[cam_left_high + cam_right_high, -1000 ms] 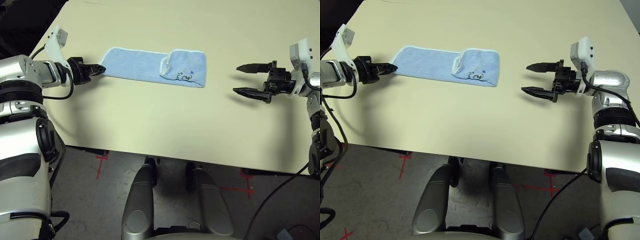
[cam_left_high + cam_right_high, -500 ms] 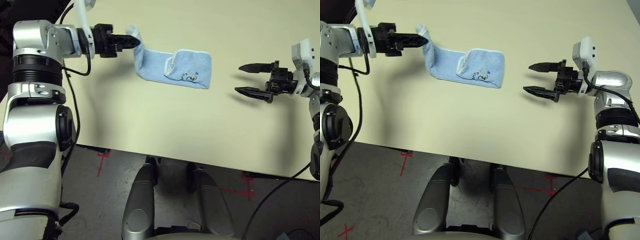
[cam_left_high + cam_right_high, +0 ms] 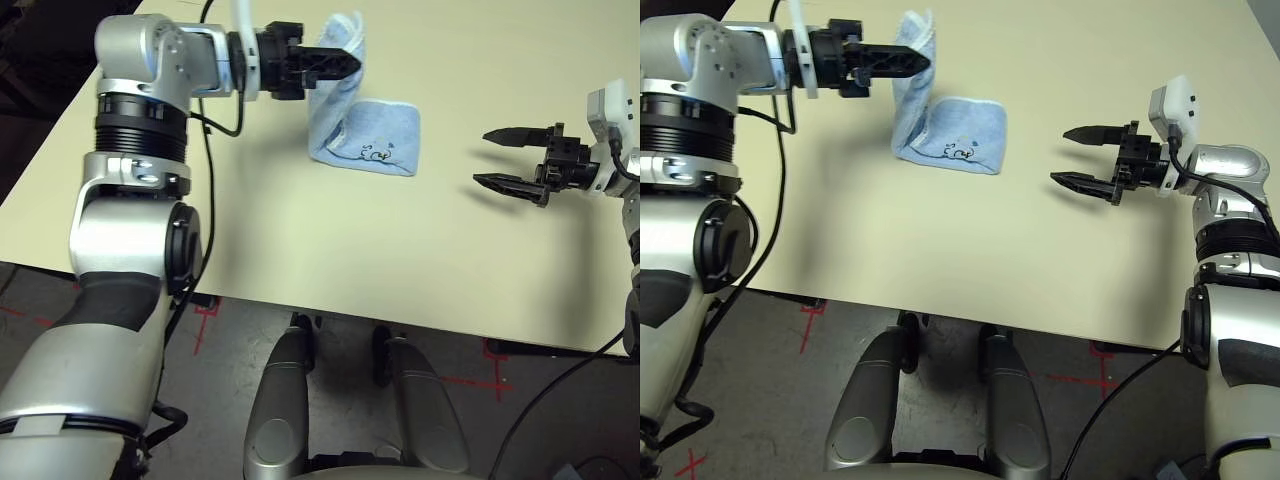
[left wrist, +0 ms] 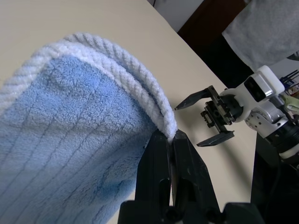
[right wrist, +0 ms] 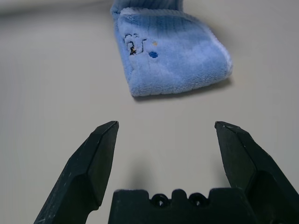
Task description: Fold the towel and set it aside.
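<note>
The light-blue towel (image 3: 370, 135) with a white hem lies partly folded on the beige table (image 3: 300, 260), black marks on its upper face. My left gripper (image 3: 352, 62) is shut on the towel's left end and holds that end lifted above the folded part, so the cloth hangs down from the fingers (image 4: 170, 154). In the left wrist view the white hem (image 4: 126, 74) curls over the closed jaws. My right gripper (image 3: 488, 157) hovers open over the table to the right of the towel, a short gap away, with nothing between its fingers (image 5: 93, 158).
The table's front edge (image 3: 380, 325) runs across below both arms, with dark floor and red tape marks (image 3: 200, 320) beyond it. Bare tabletop lies in front of the towel and between the two grippers.
My left gripper has carried the towel's left end up and to the right, over the folded part. The flat stretch of cloth has left the table. The right gripper has stayed put and open.
</note>
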